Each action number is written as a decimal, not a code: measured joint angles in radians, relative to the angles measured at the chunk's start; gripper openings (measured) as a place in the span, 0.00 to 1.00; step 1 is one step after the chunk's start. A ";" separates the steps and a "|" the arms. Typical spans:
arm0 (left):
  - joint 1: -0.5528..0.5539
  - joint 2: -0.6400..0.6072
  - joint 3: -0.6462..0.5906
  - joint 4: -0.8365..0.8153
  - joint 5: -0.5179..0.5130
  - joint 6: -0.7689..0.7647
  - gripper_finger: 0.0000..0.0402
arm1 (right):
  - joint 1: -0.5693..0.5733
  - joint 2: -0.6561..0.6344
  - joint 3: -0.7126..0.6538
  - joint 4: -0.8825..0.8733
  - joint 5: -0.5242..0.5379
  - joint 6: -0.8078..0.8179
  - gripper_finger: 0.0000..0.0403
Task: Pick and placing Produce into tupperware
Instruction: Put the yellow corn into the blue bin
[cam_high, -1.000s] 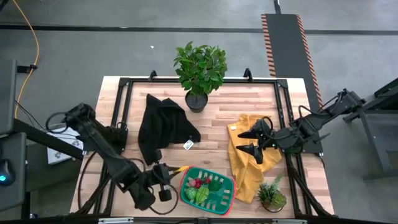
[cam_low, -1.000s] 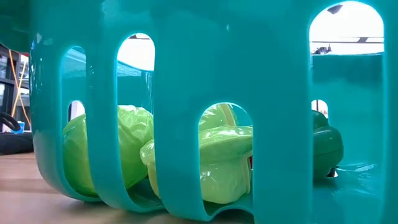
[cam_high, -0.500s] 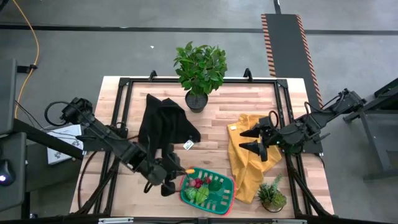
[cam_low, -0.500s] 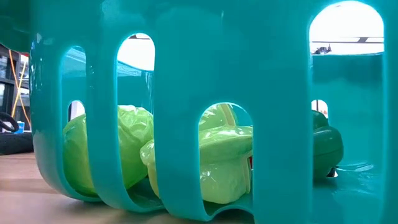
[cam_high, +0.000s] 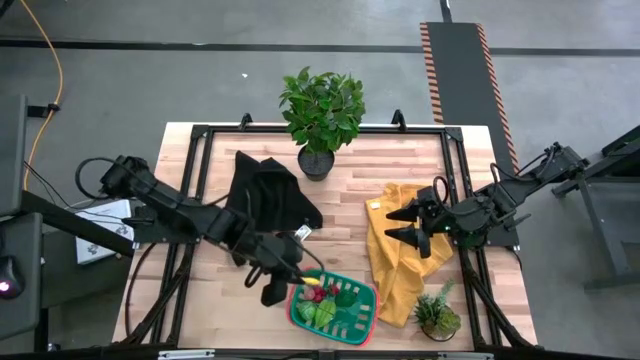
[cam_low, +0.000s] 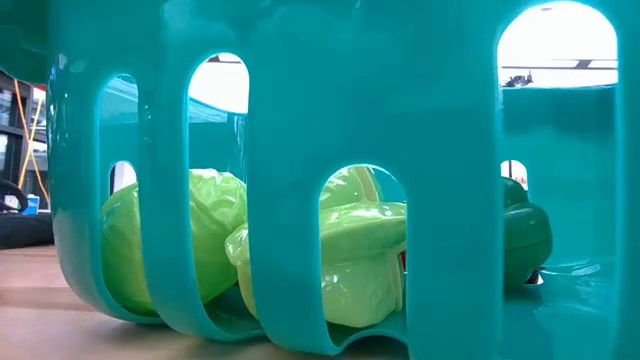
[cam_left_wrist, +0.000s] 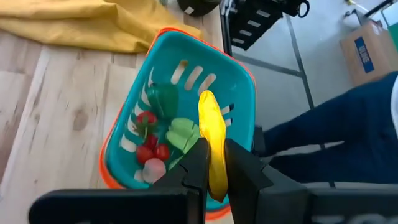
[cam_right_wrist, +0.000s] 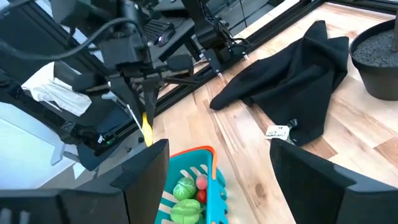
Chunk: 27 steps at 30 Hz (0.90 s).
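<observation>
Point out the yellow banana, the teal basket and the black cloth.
yellow banana (cam_left_wrist: 212, 134): left wrist view, mid-length of the peel.
teal basket (cam_left_wrist: 245, 102): left wrist view, inner side wall.
black cloth (cam_high: 268, 195): high view, centre of the folds.

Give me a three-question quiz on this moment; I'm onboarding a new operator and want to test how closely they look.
1. True or false: the left pincer is shut on a yellow banana.
2. Which lies nearer the potted tree? A) black cloth B) tupperware
3. Fill in: the right pincer hangs open above the ___ cloth.

Key:
1. True; it holds the banana over the tupperware, not yet released.
2. A.
3. Yellow.
</observation>
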 joint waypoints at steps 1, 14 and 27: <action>0.010 0.000 0.017 -0.028 0.016 0.000 0.08 | 0.000 0.000 0.000 0.000 0.000 0.001 0.67; 0.050 0.037 0.288 -0.337 0.021 0.094 0.08 | 0.000 0.000 0.000 0.000 0.001 -0.001 0.67; 0.050 0.259 0.554 -0.552 0.072 0.160 0.08 | 0.000 0.001 0.000 -0.007 0.002 -0.001 0.67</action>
